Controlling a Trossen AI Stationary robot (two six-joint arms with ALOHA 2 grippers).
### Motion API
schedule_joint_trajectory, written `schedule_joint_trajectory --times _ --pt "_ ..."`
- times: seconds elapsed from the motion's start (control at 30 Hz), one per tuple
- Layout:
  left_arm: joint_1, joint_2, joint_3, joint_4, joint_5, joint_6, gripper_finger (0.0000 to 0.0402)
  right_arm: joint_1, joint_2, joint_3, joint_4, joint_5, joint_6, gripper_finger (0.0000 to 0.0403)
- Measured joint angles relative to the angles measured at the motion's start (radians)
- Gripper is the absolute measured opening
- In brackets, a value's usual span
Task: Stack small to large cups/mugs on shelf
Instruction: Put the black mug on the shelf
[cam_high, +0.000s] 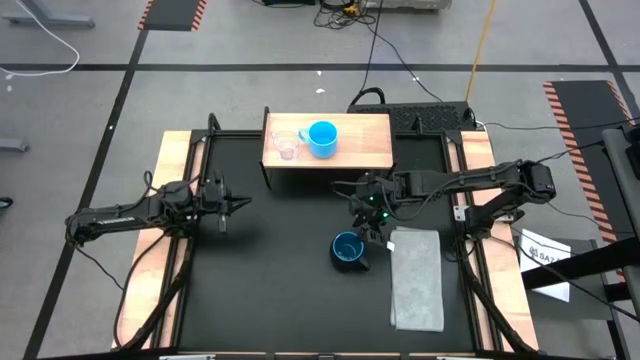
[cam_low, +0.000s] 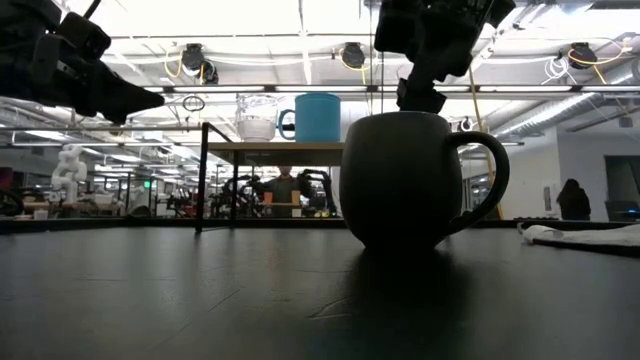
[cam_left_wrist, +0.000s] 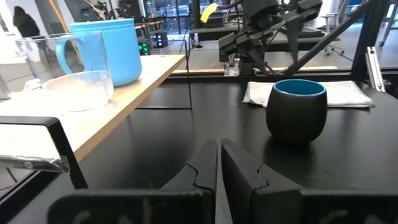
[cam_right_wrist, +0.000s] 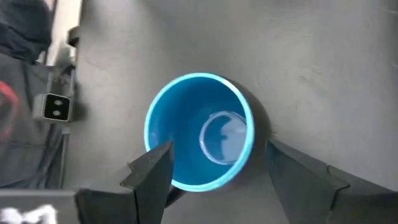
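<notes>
The dark navy mug (cam_high: 348, 249) stands upright on the black table mat, its handle toward the table's right in the low view (cam_low: 400, 180). My right gripper (cam_high: 372, 222) hangs just above it, open and pointing down; in the right wrist view (cam_right_wrist: 217, 180) its fingers stand on either side of the blue-lined mouth (cam_right_wrist: 199, 130) without touching. The light-blue mug (cam_high: 322, 138) and the tiny clear cup (cam_high: 285, 145) stand side by side on the shelf's wooden top (cam_high: 365, 150). My left gripper (cam_high: 235, 203) waits shut over the mat's left part.
A folded grey cloth (cam_high: 417, 278) lies on the mat just right of the navy mug. The shelf sits at the mat's far edge on a black frame (cam_low: 205, 175). Wooden boards flank the mat on both sides. Bare mat lies between the shelf and the navy mug.
</notes>
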Motion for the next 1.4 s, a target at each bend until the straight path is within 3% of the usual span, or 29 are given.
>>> schedule_joint_trajectory --times 0.17,1.4 --pt "0.0 0.0 0.0 0.002 0.002 0.0 0.0026 -0.002 0.003 0.0 -0.017 0.048 0.002 0.0244" --pt "0.0 0.0 0.0 0.022 0.062 0.007 0.0026 0.047 0.157 0.0 0.05 0.099 0.031 0.0232"
